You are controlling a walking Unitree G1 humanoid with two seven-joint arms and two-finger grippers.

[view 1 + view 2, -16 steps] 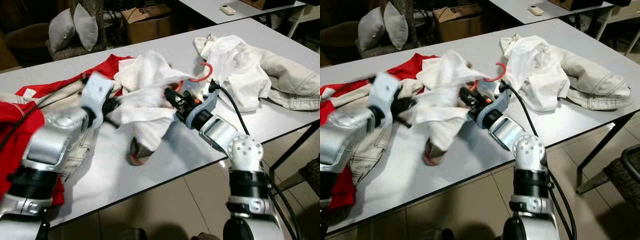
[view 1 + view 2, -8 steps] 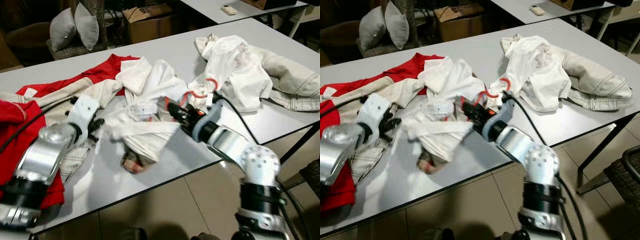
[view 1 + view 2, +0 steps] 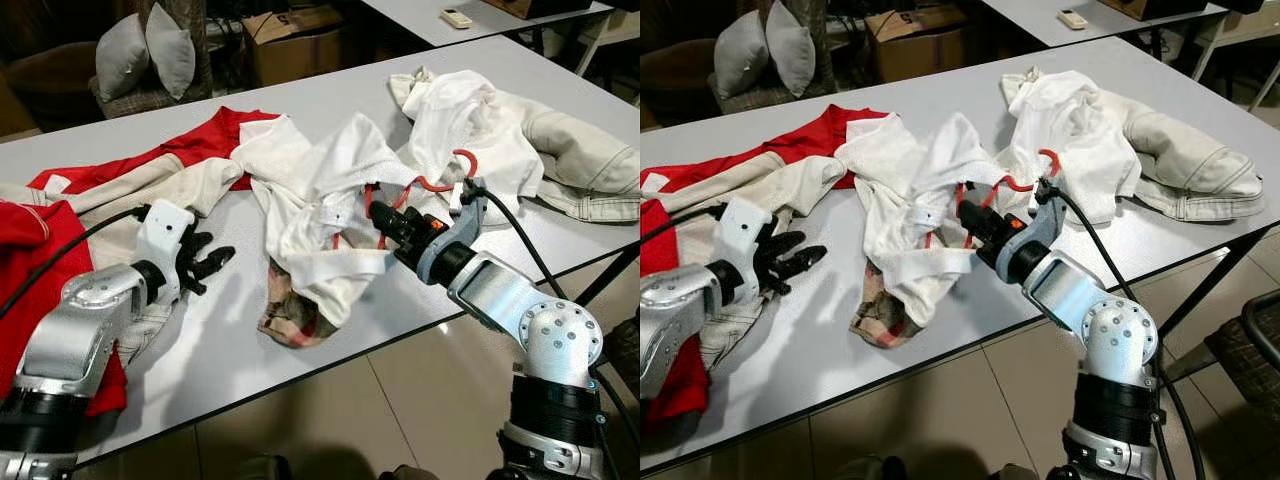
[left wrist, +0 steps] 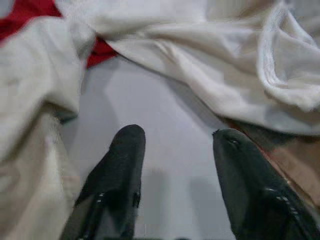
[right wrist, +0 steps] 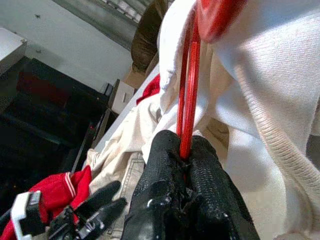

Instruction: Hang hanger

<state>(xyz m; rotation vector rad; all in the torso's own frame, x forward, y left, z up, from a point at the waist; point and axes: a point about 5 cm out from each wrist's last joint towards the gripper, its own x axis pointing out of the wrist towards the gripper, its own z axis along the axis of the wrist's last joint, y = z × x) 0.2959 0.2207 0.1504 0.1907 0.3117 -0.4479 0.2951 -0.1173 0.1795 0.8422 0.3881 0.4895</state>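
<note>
**Left eye view: left claw has let go, right keeps hanger**

Worktop (image 3: 330,95) carries white garment (image 3: 320,215), now draped from red hanger (image 3: 420,187). Right claw (image 3: 385,222) stays clamped on hanger's bar. Left claw (image 3: 205,262) has released, fingers spread empty over worktop. Hanging not yet started.

A long grey table (image 3: 330,95) is carrying a red-and-cream garment pile (image 3: 110,180) at nine o'clock, a white shirt (image 3: 320,200) with checked lining at its centre, and a heap of cream clothes (image 3: 520,140) at two o'clock.
</note>
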